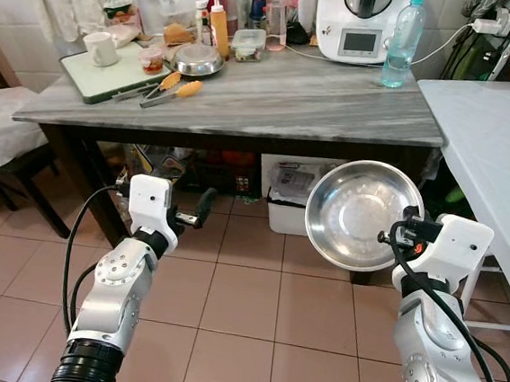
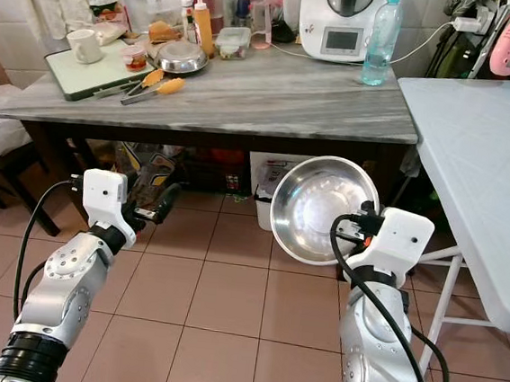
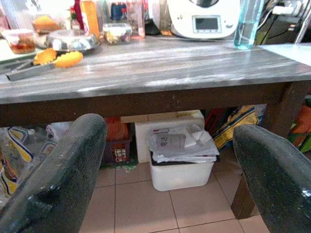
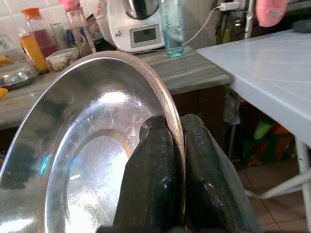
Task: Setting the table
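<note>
- Two silver, rounded metal arms with white box-shaped wrist housings.
- Black cables loop from each wrist housing along the forearm.
- Left gripper [image 1: 201, 211] and right gripper [image 4: 177, 145]: long black fingers with a matte, faintly speckled surface.

Silver bowl [image 1: 359, 212], grey-streaked tabletop [image 1: 273, 98], white table [image 1: 504, 143], terracotta floor tiles [image 1: 244, 307].

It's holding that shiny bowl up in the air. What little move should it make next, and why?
Probably move the right hand forward toward the grey-streaked table and tip the steel bowl level. The bowl is pinched by its rim, tilted on edge over the tiled floor, and that table's bare front lies closest. The left hand hangs open, holding nothing.
</note>
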`<state>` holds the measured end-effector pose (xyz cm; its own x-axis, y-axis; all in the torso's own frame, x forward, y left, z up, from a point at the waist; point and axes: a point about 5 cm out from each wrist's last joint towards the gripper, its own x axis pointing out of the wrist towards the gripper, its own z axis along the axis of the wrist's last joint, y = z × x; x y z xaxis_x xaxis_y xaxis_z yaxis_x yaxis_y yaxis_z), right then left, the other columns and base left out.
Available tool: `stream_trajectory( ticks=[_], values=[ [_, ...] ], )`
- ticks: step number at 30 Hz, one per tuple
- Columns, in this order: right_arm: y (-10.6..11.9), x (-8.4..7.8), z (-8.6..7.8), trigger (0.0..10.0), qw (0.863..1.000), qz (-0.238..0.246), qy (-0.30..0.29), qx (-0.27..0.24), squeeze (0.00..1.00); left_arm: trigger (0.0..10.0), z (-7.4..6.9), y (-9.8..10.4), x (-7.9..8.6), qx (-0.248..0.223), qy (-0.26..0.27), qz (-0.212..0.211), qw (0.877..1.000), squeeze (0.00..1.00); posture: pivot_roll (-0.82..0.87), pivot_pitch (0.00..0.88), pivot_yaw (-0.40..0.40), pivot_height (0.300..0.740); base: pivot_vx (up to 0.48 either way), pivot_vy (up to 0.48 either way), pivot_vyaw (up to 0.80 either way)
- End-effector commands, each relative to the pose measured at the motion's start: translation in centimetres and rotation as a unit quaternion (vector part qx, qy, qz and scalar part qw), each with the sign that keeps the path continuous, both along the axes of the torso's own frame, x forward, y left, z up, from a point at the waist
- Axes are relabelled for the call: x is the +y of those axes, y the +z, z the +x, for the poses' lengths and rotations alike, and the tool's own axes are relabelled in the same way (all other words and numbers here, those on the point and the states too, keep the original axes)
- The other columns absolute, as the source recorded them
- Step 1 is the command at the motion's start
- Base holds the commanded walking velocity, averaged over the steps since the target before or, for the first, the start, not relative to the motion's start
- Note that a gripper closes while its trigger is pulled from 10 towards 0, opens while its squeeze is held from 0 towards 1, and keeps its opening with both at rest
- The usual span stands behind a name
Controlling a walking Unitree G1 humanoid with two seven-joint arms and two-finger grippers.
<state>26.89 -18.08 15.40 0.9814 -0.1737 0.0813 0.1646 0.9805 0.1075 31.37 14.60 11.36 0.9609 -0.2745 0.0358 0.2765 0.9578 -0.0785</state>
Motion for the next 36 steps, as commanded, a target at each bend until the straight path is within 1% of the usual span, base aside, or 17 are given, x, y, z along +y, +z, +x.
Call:
stream_trajectory(
  ticks=[1, 8, 13, 20, 25, 28, 29, 36],
  values=[
    [0.8, 0.5, 0.3, 10.0, 1.000, 0.005, 0.011, -0.014, 0.00, 10.0, 0.1, 0.3, 0.1, -0.008, -0.003, 0.005, 1.000, 0.00, -0.12, 0.000, 0.109, 0.740, 0.480, 0.000, 0.00],
    [0.8, 0.6, 0.3, 10.0, 1.000, 0.014, 0.008, -0.015, 0.00, 10.0, -0.3, 0.0, -0.9, -0.005, -0.025, 0.001, 1.000, 0.00, -0.12, 0.000, 0.110, 0.740, 0.480, 0.000, 0.00],
    [0.8, 0.7, 0.5, 10.0, 1.000, 0.017, 0.011, -0.015, 0.00, 10.0, -0.3, 0.1, -1.1, -0.007, -0.030, 0.002, 1.000, 0.00, -0.12, 0.000, 0.108, 0.740, 0.480, 0.000, 0.00],
    [0.7, 0.8, 0.5, 10.0, 0.999, 0.027, 0.016, -0.016, 0.00, 10.0, -0.4, 0.3, -0.9, -0.009, -0.035, 0.007, 0.999, 0.00, -0.10, 0.000, 0.117, 0.740, 0.480, 0.000, 0.00],
    [0.2, 1.6, 0.4, 10.0, 0.999, 0.035, 0.037, -0.007, 0.00, 10.0, -0.5, 0.3, -0.7, -0.007, -0.035, 0.010, 0.999, 0.00, -0.10, 0.000, 0.121, 0.740, 0.480, 0.000, 0.00],
    [0.1, 2.3, 0.5, 10.0, 0.997, 0.045, 0.056, -0.006, 0.00, 10.0, -0.5, 0.4, -0.8, -0.008, -0.039, 0.012, 0.999, 0.00, -0.09, 0.002, 0.127, 0.740, 0.480, 0.000, 0.00],
    [0.1, 2.6, 0.5, 10.0, 0.996, 0.057, 0.064, -0.005, 0.00, 10.0, -0.5, 0.5, -0.8, -0.008, -0.040, 0.013, 0.999, 0.00, -0.09, 0.002, 0.127, 0.740, 0.480, 0.000, 0.00],
    [0.4, 3.9, 0.7, 10.0, 0.993, 0.077, 0.093, -0.012, 0.00, 10.0, -0.4, 0.5, -0.6, -0.007, -0.039, 0.015, 0.999, 0.00, -0.09, 0.000, 0.126, 0.740, 0.480, 0.000, 0.00]
  ],
)
